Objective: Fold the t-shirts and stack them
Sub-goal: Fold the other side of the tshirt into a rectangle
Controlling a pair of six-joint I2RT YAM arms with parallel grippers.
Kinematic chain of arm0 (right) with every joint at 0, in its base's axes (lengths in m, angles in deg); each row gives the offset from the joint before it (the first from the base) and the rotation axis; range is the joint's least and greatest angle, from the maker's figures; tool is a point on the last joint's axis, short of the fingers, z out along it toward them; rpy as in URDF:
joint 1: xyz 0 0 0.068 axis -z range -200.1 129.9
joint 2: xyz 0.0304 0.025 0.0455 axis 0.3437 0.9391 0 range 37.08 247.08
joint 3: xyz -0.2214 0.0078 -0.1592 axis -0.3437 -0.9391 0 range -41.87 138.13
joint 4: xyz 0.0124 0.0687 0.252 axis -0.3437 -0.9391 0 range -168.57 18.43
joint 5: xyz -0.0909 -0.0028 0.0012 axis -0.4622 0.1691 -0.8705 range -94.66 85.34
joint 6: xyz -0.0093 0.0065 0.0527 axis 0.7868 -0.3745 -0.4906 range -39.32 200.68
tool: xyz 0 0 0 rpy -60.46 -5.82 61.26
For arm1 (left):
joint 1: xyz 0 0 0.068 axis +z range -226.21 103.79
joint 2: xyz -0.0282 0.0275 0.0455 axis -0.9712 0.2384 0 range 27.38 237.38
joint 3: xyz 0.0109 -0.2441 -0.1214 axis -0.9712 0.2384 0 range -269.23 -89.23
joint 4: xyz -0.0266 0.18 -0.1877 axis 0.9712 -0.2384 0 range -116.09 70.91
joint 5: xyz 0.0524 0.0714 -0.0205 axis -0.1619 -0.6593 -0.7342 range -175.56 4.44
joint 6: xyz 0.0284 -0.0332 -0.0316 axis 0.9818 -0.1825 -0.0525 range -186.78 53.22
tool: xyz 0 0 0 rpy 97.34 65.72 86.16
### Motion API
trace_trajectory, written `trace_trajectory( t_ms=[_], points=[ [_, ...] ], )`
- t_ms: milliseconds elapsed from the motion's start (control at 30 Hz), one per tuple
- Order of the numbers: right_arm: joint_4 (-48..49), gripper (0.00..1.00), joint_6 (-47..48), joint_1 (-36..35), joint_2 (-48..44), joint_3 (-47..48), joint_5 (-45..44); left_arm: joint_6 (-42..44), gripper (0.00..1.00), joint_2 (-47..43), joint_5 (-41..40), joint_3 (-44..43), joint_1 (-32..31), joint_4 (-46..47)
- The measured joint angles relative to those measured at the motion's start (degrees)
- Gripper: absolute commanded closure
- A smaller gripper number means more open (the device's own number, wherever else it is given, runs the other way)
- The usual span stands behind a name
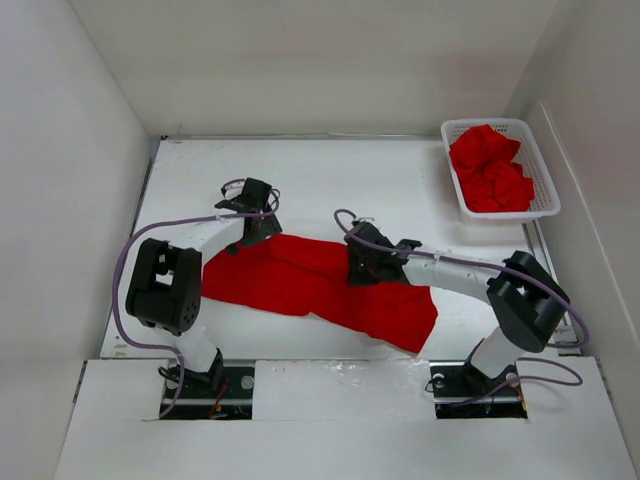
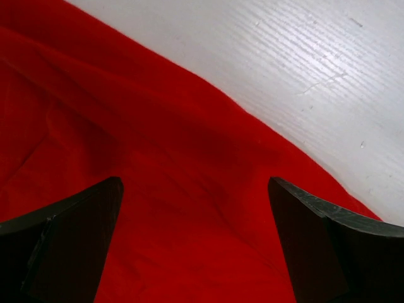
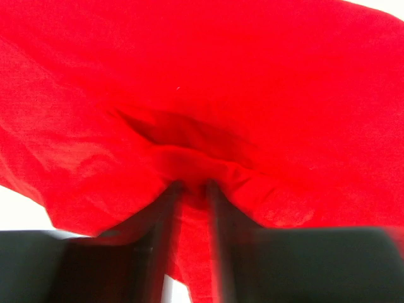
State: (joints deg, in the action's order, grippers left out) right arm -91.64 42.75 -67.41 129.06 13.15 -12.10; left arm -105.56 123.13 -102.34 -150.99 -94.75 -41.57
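T-shirt (image 1: 300,280) flat on table (image 1: 350,190), long axis left-right, right end nearer.

The t-shirt (image 1: 310,285) spread on the counter (image 1: 380,180) is soft, matt red cloth, creased, with a fine, slightly fuzzy weave up close. The counter is white and smooth, with a faint sheen and fine streaks. At far right, the basket (image 1: 510,213) is white plastic mesh holding crumpled t-shirts (image 1: 490,168) of the same cloth. The left gripper (image 2: 194,189) has fingers (image 2: 69,240) of dark, matt plastic.
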Motion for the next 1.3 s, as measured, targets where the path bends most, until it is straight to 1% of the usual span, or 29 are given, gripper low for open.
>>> trace_trajectory(
  t_ms=[67,100,367,567,800,867,900,967,1000,1033,1167,1300],
  points=[
    [0.0,0.89,0.0,-0.8,0.2,0.0,-0.1,-0.2,0.00,-1.0,0.0,1.0,0.0,-0.1],
    [0.0,1.00,0.0,-1.3,0.2,0.0,-0.2,-0.3,0.00,-1.6,0.0,1.3,0.0,-0.1],
    [-0.9,1.00,0.2,-5.0,-1.0,1.3,-1.5,-1.0,0.00,-4.9,-0.5,1.4,0.0,0.0],
    [-1.1,1.00,3.2,-8.6,-2.8,3.6,-1.5,-1.2,0.00,-6.7,-1.5,1.4,0.0,-0.4],
    [-1.6,1.00,6.4,-12.8,-0.7,4.8,-0.1,-1.9,0.00,-7.6,-2.6,1.4,0.0,-1.9],
    [-1.7,0.82,6.8,-13.6,1.1,5.3,0.1,-2.1,0.00,-7.6,-3.1,1.4,0.0,-2.4],
    [-1.7,0.61,6.8,-14.0,2.1,5.6,0.2,-2.2,0.00,-7.6,-3.3,1.4,0.0,-2.7],
    [-2.4,0.39,6.7,-14.5,3.8,6.3,0.6,-2.2,0.00,-7.6,-3.4,1.4,0.0,-3.2],
    [-2.6,0.26,6.8,-14.7,4.5,6.7,0.6,-2.2,0.00,-7.6,-3.4,1.4,0.0,-3.4],
    [-2.8,0.00,6.5,-14.8,4.8,7.0,0.4,-2.2,0.00,-7.6,-3.5,1.4,0.0,-3.6],
    [-3.7,0.00,6.1,-15.0,3.2,7.5,-0.5,-2.2,0.00,-7.6,-3.5,1.4,0.0,-3.9],
    [-3.9,0.00,4.7,-15.0,-3.5,7.3,-1.4,-1.3,0.00,-7.6,-3.2,1.3,0.0,-3.5]
  ],
)
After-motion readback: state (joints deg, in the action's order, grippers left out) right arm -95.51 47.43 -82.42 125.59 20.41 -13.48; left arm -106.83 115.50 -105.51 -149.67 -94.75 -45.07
